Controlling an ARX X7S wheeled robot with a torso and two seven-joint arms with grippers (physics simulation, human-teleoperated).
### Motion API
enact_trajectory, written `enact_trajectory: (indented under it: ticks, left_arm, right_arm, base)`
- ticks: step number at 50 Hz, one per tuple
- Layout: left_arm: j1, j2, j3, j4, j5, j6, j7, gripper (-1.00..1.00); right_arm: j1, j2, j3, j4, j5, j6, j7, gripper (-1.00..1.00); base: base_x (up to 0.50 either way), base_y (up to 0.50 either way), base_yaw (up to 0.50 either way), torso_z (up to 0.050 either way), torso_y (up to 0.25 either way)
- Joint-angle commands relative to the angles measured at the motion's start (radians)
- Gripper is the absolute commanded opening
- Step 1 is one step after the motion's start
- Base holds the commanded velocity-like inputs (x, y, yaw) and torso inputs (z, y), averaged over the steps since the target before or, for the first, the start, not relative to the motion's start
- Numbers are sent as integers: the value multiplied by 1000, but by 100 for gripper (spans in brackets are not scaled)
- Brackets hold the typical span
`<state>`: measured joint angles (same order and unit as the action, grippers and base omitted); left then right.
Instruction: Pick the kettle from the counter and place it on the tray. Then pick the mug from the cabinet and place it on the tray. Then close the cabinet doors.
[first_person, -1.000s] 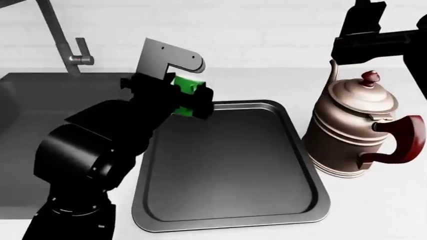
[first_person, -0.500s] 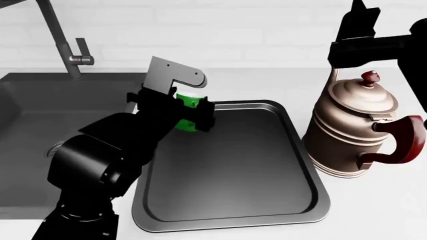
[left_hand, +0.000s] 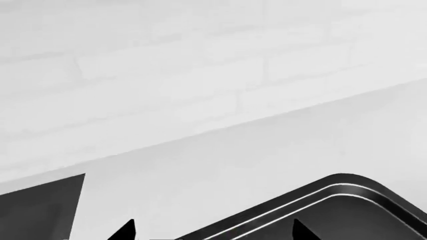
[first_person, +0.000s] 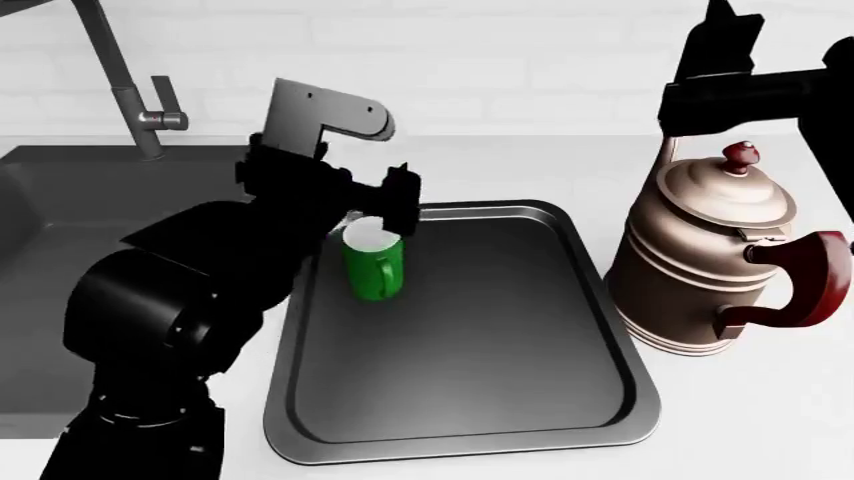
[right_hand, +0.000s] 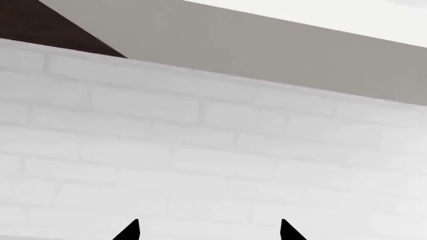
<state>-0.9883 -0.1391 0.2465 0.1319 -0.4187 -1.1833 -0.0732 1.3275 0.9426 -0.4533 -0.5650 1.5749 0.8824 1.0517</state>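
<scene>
1. The green mug (first_person: 372, 262) stands upright on the tray (first_person: 534, 440), near its far left corner; the kettle (first_person: 707, 265) sits on the tabletop (first_person: 747, 420) just beside the tray, so it and the cabinet doors seemingly remain.
2. The left pincer (first_person: 380, 212) hovers above the mug, spread apart, holding nothing; the right pincer (right_hand: 208, 231) likewise shows parted tips, empty.

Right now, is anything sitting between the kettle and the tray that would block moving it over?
Nothing visible. The kettle stands on the counter just beside the tray's rim; the green mug sits at its far corner.
</scene>
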Motion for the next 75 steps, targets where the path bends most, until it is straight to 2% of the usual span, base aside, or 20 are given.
enact_trajectory:
  ticks: [1, 7, 16, 23, 32, 42, 58, 67, 75]
  left_arm:
    - [-141, -3, -124, 136, -73, -125, -28, 100]
    - [-221, -38, -213, 281, -129, -255, -48, 100]
    - [-214, -112, -309, 413, -181, -343, -51, 100]
    - [-186, -140, -345, 454, -206, -353, -58, 100]
    - [-159, -160, -353, 450, -221, -333, -69, 100]
    - [-149, -171, -355, 452, -239, -331, -87, 100]
    - [-115, -187, -355, 451, -256, -301, -99, 100]
    - [-96, -194, -348, 443, -258, -276, -102, 100]
    - [-84, -203, -348, 442, -262, -263, -103, 100]
  right_arm:
    - [77, 14, -7, 3, 75, 54, 53, 100]
    - [210, 61, -21, 12, 274, 134, 143, 100]
    - [342, 221, -33, -7, 651, 159, 256, 100]
    - [389, 345, -33, -67, 858, 141, 307, 100]
    - [394, 474, -28, -141, 1001, 126, 321, 100]
    - [318, 623, -32, -240, 991, 48, 199, 100]
    - [226, 628, -101, -294, 922, -47, 201, 100]
    - [156, 628, -161, -292, 803, -107, 151, 100]
    - [57, 628, -252, -298, 642, -223, 72, 100]
  base:
    - [0, 0, 0, 0, 0]
    - [0, 0, 0, 0, 0]
    - [0, 0, 0, 0, 0]
    - [0, 0, 0, 0, 0]
    - [0, 0, 0, 0, 0]
    - [0, 0, 0, 0, 0]
    - [0, 0, 0, 0, 0]
    - [0, 0, 0, 0, 0]
    - [0, 0, 0, 0, 0]
